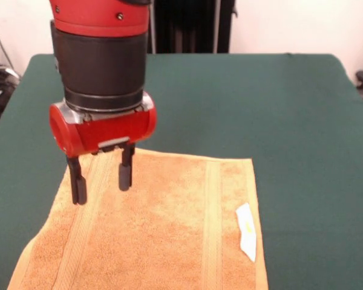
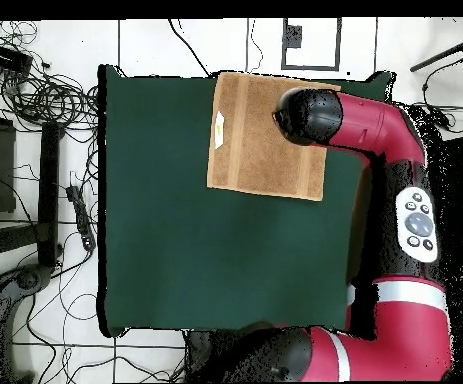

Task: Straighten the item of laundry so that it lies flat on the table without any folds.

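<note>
The front camera sits low and close across the bench (image 1: pixel 278 109), facing the robot. The overhead camera looks straight down from high up. Both share the towel (image 1: pixel 163 229).

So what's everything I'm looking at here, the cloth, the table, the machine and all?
towel: one, golden-orange, spread out on the table with no folds showing, at the edge farthest from the robot's base
care tag: one, white, on the towel near one woven band
table: one, dark green cloth top, far larger than the towel
cables: a tangle, black, on the floor beside the table
arm: one, red and black, reaching over the towel
gripper: one, black fingers, open, over the towel's end
</note>
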Robot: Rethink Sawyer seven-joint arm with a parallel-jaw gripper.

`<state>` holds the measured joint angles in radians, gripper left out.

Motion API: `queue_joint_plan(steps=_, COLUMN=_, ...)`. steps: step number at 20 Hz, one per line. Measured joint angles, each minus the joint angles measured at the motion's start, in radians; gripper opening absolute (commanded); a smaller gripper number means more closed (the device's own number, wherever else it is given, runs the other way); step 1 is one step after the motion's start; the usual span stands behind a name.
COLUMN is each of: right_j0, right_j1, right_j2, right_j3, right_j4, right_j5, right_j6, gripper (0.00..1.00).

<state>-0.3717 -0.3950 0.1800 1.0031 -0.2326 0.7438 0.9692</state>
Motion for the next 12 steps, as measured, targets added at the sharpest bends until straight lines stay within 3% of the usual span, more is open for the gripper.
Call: queue_joint_plan(steps=12, right_j0=-0.055, right_j1=-0.031, right_j2=-0.001, right_j3=0.114, right_j4=-0.003, right_j5=-0.015, right_j6=0.000, gripper=1.00)
